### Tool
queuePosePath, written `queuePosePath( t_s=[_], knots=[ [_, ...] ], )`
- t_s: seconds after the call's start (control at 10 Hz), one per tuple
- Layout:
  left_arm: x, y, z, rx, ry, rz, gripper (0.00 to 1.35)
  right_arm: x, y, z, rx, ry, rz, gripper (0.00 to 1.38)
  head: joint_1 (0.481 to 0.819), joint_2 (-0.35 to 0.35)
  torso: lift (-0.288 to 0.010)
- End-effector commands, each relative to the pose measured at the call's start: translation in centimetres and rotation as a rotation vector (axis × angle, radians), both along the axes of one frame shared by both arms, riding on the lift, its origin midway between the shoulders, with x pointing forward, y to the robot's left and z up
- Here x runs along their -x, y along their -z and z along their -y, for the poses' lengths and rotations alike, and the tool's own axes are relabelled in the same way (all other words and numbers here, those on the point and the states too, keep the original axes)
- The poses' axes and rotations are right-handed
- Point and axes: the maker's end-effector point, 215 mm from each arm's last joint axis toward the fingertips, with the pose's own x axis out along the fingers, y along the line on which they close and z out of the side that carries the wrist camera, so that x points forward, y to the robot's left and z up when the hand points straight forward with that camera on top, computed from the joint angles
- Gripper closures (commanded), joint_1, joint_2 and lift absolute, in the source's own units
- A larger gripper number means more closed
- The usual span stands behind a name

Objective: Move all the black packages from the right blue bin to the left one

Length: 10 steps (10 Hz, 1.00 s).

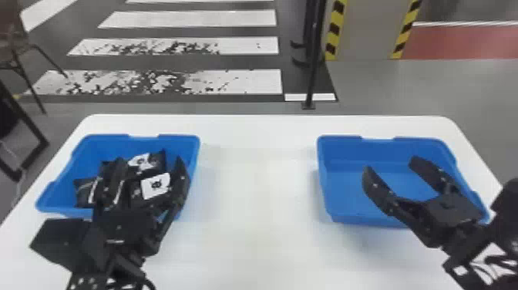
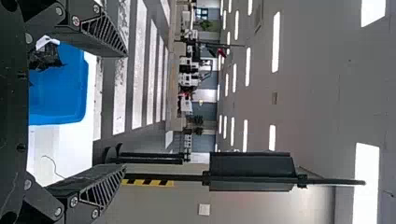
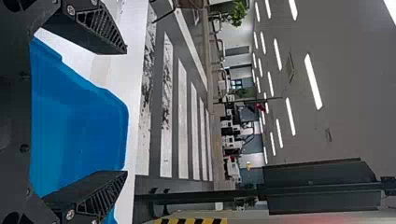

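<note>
Two blue bins stand upright and well apart on a white table [image 1: 258, 200], one at each side. The left blue bin [image 1: 102, 142] contains the black packages [image 1: 135, 191], gathered in a loose, overlapping pile. Their number cannot be told, as the left gripper [image 1: 149, 159] partly covers them.

Among the visible packages, one bears a square white label [image 1: 160, 181] with a dark mark, toward the bin's inner side. Behind it, another shows a white printed patch [image 1: 142, 161]. A third, toward the outer wall, carries a pale stripe [image 1: 92, 192]. In the left wrist view, part of the pile shows beside one finger, with the bin's blue interior next to it.

The left gripper is positioned over the left bin. Its two fingers are spread wide, and nothing is held between them; whether either finger touches a package cannot be told.

The right blue bin [image 1: 341, 148] shows its bare blue floor and far wall around the right gripper [image 1: 391, 162], which is positioned over this bin. Its fingers also stand wide apart and grip nothing. The right wrist view shows the bin's rounded corner and rim between and beyond these fingers.
</note>
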Motion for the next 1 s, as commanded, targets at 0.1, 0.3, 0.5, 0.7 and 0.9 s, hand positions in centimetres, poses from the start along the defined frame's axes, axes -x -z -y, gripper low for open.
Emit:
queuePosePath(
  t_s=[0.1, 0.3, 0.5, 0.7, 0.9],
  knots=[
    [0.05, -0.02, 0.01, 0.004, 0.001, 0.001, 0.23, 0.12, 0.03, 0.01, -0.001, 0.002, -0.002, 0.12, 0.695, 0.036, -0.182],
    [0.12, 0.01, 0.01, 0.004, 0.001, 0.001, 0.23, 0.17, -0.01, 0.04, -0.003, 0.004, 0.000, 0.12, 0.695, 0.036, -0.182],
    [0.13, -0.06, -0.10, 0.007, -0.001, 0.004, 0.23, 0.23, -0.23, 0.01, -0.004, 0.004, 0.005, 0.12, 0.695, 0.036, -0.182],
    [0.13, -0.06, -0.11, 0.009, -0.001, 0.003, 0.23, 0.28, -0.28, 0.10, -0.005, 0.007, 0.005, 0.12, 0.695, 0.036, -0.182],
    [0.13, -0.07, -0.21, 0.010, -0.003, 0.004, 0.23, 0.34, -0.29, 0.10, -0.005, 0.008, 0.005, 0.12, 0.695, 0.037, -0.182]
  ],
)
